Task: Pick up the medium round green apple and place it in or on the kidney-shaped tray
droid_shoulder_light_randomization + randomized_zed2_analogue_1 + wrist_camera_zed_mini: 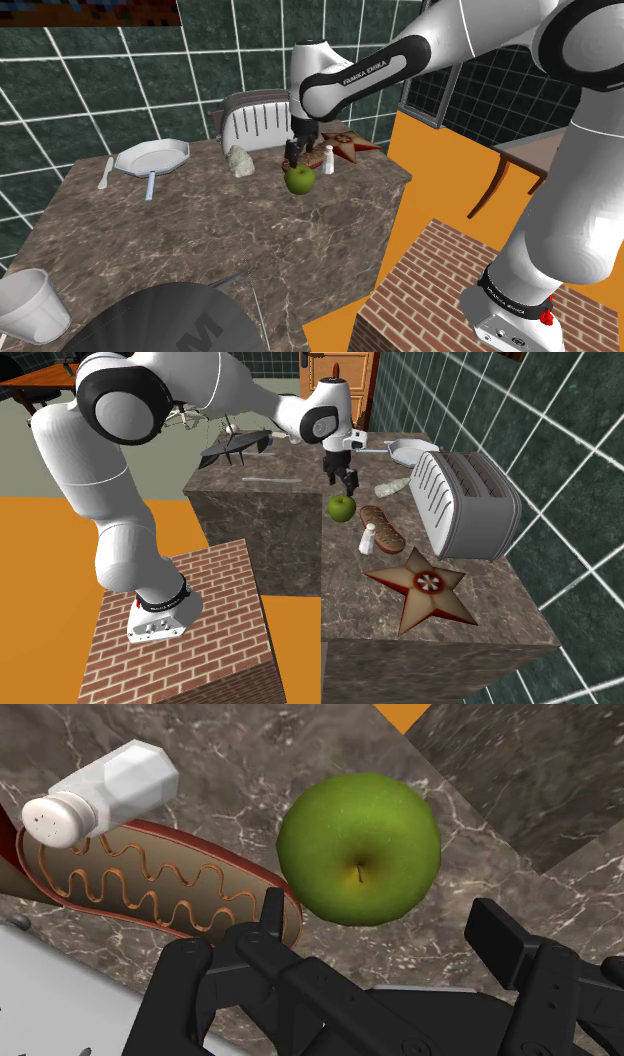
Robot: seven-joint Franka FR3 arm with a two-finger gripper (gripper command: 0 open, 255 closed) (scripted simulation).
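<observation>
A round green apple rests stem-up on the dark marble counter, close to its edge. My black gripper hangs just above it, open, its fingers apart and touching nothing. Beside the apple lies the kidney-shaped tray, a reddish-brown oblong with wavy orange lines inside. The apple is apart from the tray.
A white shaker stands against the tray. Behind are a toaster, a star-shaped dish, a white pan and a grey lump. A white cup sits near the front corner.
</observation>
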